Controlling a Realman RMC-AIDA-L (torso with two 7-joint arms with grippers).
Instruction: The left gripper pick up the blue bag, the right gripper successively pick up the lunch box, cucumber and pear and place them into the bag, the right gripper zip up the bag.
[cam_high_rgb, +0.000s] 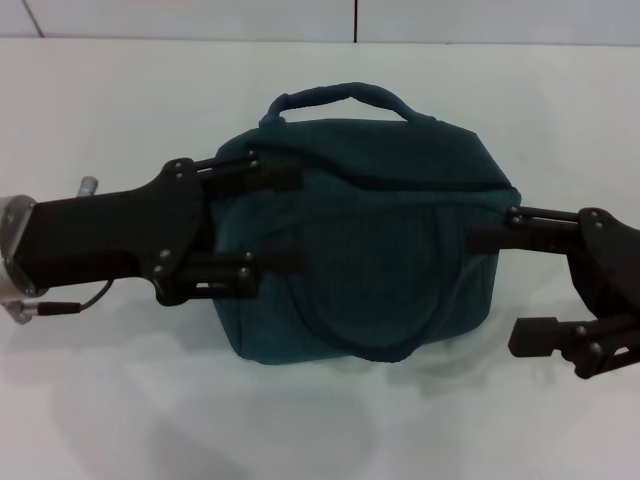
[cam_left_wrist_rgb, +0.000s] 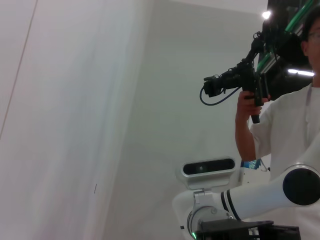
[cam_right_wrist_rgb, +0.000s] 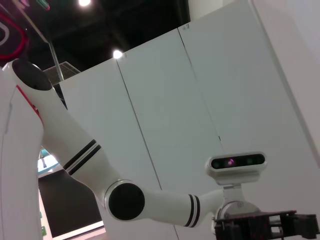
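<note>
The blue bag (cam_high_rgb: 370, 260) lies in the middle of the white table, closed on top, with one handle (cam_high_rgb: 345, 98) at its far side. My left gripper (cam_high_rgb: 285, 215) is open, its two fingers spread over the bag's left end. My right gripper (cam_high_rgb: 500, 288) is open at the bag's right end; its upper finger (cam_high_rgb: 490, 237) reaches the bag's right side and its lower finger hangs beside the bag's near right corner. The lunch box, cucumber and pear are out of view. Neither wrist view shows the bag.
White table (cam_high_rgb: 120, 400) all round the bag, a wall seam at the far edge. The left wrist view shows my white body (cam_left_wrist_rgb: 260, 195) and a person (cam_left_wrist_rgb: 285, 120) with a camera; the right wrist view shows my white arm (cam_right_wrist_rgb: 125, 200) and wall panels.
</note>
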